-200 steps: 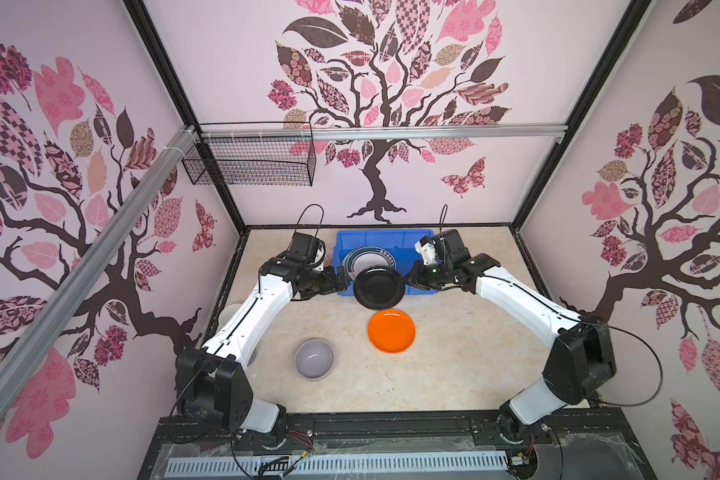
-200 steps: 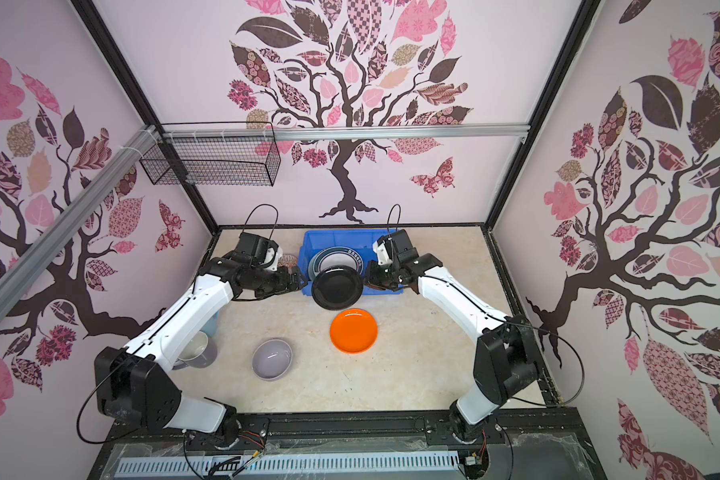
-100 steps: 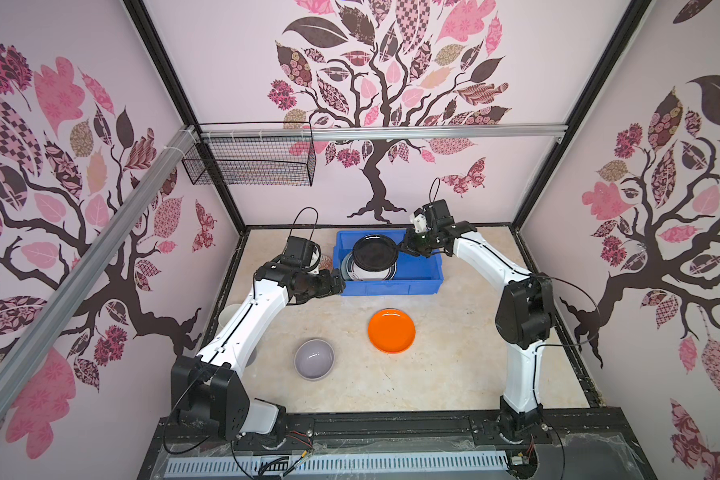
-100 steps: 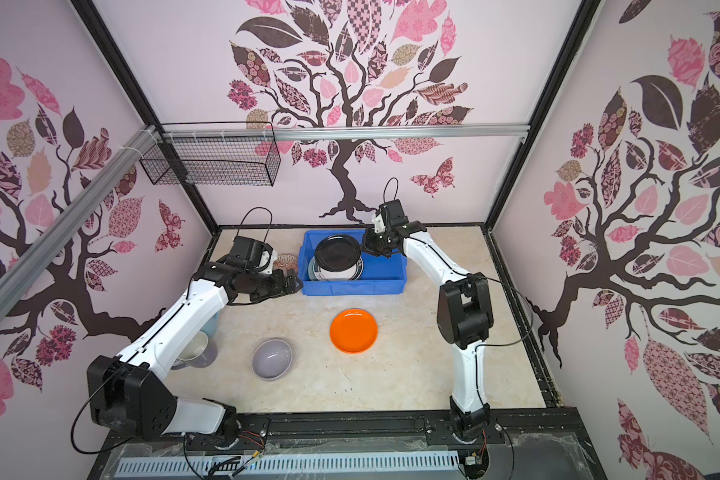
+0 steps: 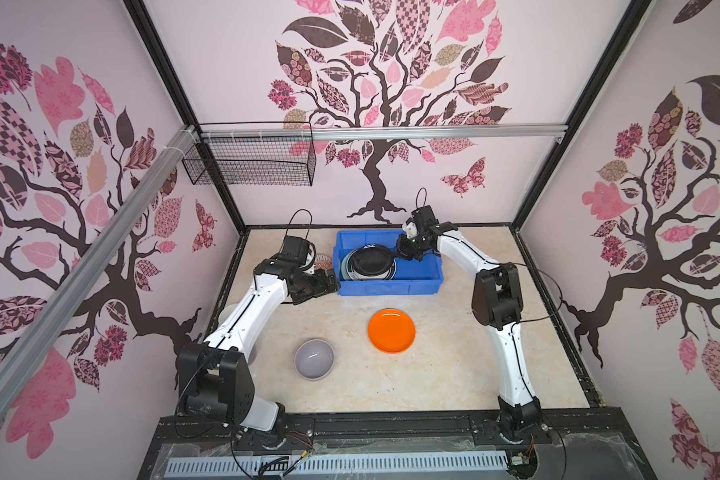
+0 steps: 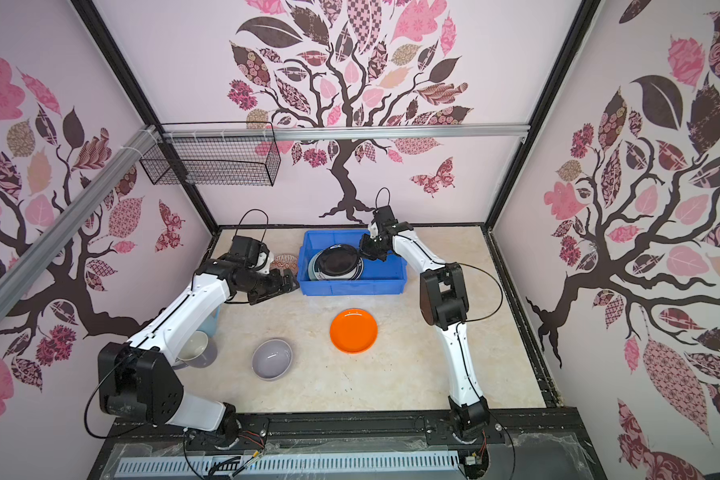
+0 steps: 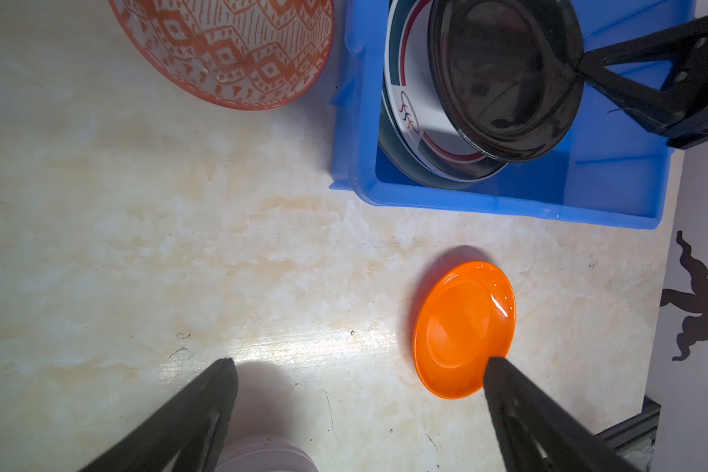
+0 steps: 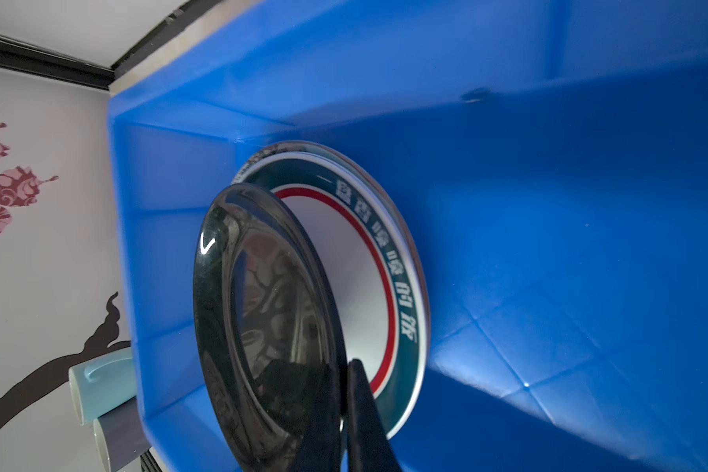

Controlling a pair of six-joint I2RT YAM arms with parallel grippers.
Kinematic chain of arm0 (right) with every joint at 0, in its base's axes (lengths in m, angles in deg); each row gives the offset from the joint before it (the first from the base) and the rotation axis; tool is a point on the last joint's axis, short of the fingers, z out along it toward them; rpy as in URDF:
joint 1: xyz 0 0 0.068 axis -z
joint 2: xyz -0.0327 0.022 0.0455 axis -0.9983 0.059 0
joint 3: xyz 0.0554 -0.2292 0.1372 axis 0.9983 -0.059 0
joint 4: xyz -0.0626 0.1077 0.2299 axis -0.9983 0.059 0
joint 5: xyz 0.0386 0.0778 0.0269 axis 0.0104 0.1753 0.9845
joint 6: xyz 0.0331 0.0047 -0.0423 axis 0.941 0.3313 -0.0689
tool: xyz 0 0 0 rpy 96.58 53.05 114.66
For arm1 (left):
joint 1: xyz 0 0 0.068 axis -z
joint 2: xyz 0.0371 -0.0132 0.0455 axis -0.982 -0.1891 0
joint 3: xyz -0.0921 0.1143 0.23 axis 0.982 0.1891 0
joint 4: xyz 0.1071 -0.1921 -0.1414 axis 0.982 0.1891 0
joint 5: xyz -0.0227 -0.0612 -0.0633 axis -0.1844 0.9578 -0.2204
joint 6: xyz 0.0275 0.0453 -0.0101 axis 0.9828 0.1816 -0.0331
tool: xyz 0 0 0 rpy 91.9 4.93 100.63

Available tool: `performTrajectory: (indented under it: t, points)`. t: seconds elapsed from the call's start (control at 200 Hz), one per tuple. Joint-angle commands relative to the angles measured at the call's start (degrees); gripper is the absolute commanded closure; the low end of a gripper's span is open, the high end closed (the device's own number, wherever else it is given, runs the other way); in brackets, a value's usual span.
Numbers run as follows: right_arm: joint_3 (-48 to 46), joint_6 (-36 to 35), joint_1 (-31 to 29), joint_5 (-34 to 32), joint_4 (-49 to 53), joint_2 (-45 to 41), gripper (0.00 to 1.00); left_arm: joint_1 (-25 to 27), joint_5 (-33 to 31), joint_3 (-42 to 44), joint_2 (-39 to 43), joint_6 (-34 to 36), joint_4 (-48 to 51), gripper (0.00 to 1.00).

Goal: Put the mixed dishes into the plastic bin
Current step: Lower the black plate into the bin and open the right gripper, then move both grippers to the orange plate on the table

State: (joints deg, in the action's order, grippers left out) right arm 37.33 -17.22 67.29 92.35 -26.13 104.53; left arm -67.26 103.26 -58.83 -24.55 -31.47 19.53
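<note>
Right gripper (image 8: pixel 337 374) clamped on rim of black plate (image 8: pixel 262 306). Plate is tilted inside blue bin (image 5: pixel 387 287), over a white plate with teal-and-red band (image 8: pixel 389 286). The pinch itself shows in both wrist views. Left gripper (image 7: pixel 356 367) spread wide, empty, above table (image 7: pixel 140 245) beside bin. Left wrist view shows orange-patterned bowl (image 7: pixel 225 49) clearly, just outside bin. Orange plate (image 5: pixel 391 331) and lavender bowl (image 5: pixel 314 359) on table, apart from bin.
</note>
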Motion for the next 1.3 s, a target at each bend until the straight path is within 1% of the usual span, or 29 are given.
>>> performTrajectory:
  t: [0.0,0.195,0.225,0.245,0.395,0.49,0.52,0.565,0.615,0.63,0.77,0.855,0.97,1.02,1.155,1.295]
  points:
    - [2.5,-0.7,0.7,1.4,1.0,3.3,1.0,-0.3,1.0,-0.3,-1.1,1.1,0.0,0.01]
    - [3.7,-0.8,0.9,2.1,1.8,5.1,1.0,-0.6,1.3,-1.3,-2.9,1.3,0.3,0.01]
    - [3.7,-0.9,0.9,2.2,2.0,7.3,1.0,-0.5,1.6,-1.6,-3.1,1.4,0.4,0.02]
    - [5.3,-0.8,0.9,2.2,2.1,7.5,1.0,-0.5,1.7,-1.8,-3.3,1.5,0.5,0.01]
    - [7.1,-1.4,0.9,2.7,3.2,8.2,1.0,-0.7,2.8,-3.0,-4.7,1.7,0.9,0.02]
    - [8.6,-2.3,0.9,2.1,4.7,7.9,0.89,-0.7,3.1,-3.5,-5.0,1.7,0.9,0.01]
    - [8.8,-2.7,0.9,1.7,5.0,7.4,0.85,-0.7,3.2,-3.6,-5.1,1.5,0.9,0.01]
    - [8.9,-3.3,1.0,1.1,5.4,6.5,0.76,-0.7,3.5,-3.7,-5.1,1.4,0.9,0.01]
    - [8.8,-4.0,1.1,0.3,5.9,6.2,0.71,-0.7,3.8,-3.8,-5.0,1.4,0.9,0.02]
    - [8.8,-4.2,1.1,0.2,6.2,4.3,0.69,-0.7,3.8,-3.7,-5.0,1.3,0.8,0.01]
    - [7.0,-6.0,1.7,-0.2,7.0,-0.8,0.65,-0.6,4.9,-2.7,-3.5,0.8,0.2,0.01]
    - [4.4,-6.4,1.9,-0.1,7.0,-5.2,0.65,-0.4,5.6,-1.7,-2.1,0.5,-0.4,0.02]
    - [-3.8,-6.5,1.9,-0.1,6.4,-12.8,0.65,1.4,5.6,-0.4,-0.3,0.0,-0.2,0.02]
    - [-9.2,-6.3,1.9,0.1,5.0,-17.1,0.66,2.8,5.2,0.4,0.4,-0.1,0.0,0.02]
    - [-28.7,-3.7,1.9,0.5,-2.3,-30.2,0.66,8.5,4.0,3.1,2.1,-1.8,0.4,0.02]
    - [-48.2,-0.7,1.7,1.7,-7.4,-42.8,0.66,14.5,2.1,7.1,5.8,-4.8,0.3,0.02]
